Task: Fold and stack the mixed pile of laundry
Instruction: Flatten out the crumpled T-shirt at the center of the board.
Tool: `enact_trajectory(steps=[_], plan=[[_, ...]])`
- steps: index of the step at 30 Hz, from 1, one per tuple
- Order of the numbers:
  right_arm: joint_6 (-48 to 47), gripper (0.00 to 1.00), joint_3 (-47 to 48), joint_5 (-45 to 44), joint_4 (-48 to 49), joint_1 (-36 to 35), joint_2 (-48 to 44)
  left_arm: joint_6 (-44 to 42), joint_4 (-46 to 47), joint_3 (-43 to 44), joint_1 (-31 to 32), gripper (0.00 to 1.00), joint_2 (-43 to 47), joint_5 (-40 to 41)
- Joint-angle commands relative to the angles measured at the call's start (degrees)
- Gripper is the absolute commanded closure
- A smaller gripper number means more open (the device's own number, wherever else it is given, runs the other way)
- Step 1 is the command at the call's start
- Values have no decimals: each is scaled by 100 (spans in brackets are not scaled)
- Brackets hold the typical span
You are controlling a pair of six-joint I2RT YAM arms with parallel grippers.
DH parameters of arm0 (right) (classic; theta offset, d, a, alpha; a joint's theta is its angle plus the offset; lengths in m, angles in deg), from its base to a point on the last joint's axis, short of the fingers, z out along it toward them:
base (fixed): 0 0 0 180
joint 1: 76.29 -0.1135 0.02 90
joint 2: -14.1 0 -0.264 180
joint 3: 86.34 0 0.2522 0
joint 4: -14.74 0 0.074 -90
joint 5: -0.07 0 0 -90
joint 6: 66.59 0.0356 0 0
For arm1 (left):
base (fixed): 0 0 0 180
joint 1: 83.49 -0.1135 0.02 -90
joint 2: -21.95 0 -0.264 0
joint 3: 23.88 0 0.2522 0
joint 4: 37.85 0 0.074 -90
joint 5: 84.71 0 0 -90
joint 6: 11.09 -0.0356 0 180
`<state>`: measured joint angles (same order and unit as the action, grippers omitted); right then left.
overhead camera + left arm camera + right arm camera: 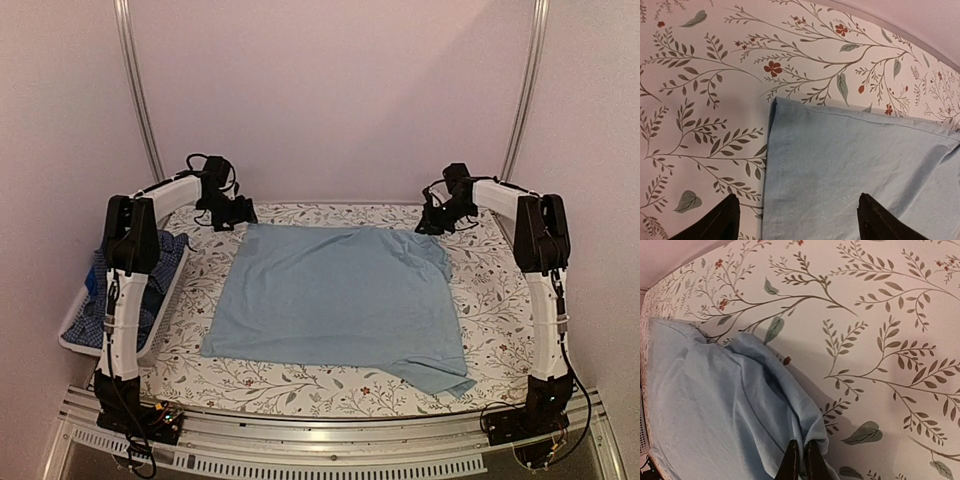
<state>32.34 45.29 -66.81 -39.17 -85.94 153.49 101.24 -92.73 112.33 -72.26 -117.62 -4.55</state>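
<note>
Overhead view: one light-blue shirt (pixel 335 295) lies spread nearly flat at the middle of the floral-printed table (pixel 500 300), with its near right corner turned up in a loose fold and its far right corner rumpled. The left gripper (pixel 232 212) sits at the shirt's far left corner and the right gripper (pixel 432 225) at its far right corner, both low over the table. A white basket (pixel 68 335) stands at the table's left edge, partly behind the left arm, and holds dark blue checked garments (pixel 170 262) heaped together. Left wrist view: the two dark fingers (pixel 715 222) stand wide apart with nothing between them. One is over bare table and the other over the shirt, so they straddle the hemmed side edge just below the corner. The cloth there lies flat, with the stitching visible along both hems. Right wrist view: the fingers (pixel 792 462) are pressed together and pinch a raised ridge of the shirt's fabric at its edge. The cloth gathers into folds that run up to the grip, and the printed table lies bare to the right.
</note>
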Motion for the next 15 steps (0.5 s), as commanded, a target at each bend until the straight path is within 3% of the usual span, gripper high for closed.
enact_trajectory(steps=[1,7,12,15], plan=[[-319,100,-763,595,493,-408,-1642,4,184,-266,-106,19,418,-131],[-643,100,-2161,406,139,-1398,-2627,-19,212,-303,-144,20,493,-104],[-521,100,-4090,426,86,-2396,-3459,38,236,-424,-186,19,640,-225],[-189,100,-5303,585,40,-2498,-4006,-2,212,-489,-190,19,754,-289]])
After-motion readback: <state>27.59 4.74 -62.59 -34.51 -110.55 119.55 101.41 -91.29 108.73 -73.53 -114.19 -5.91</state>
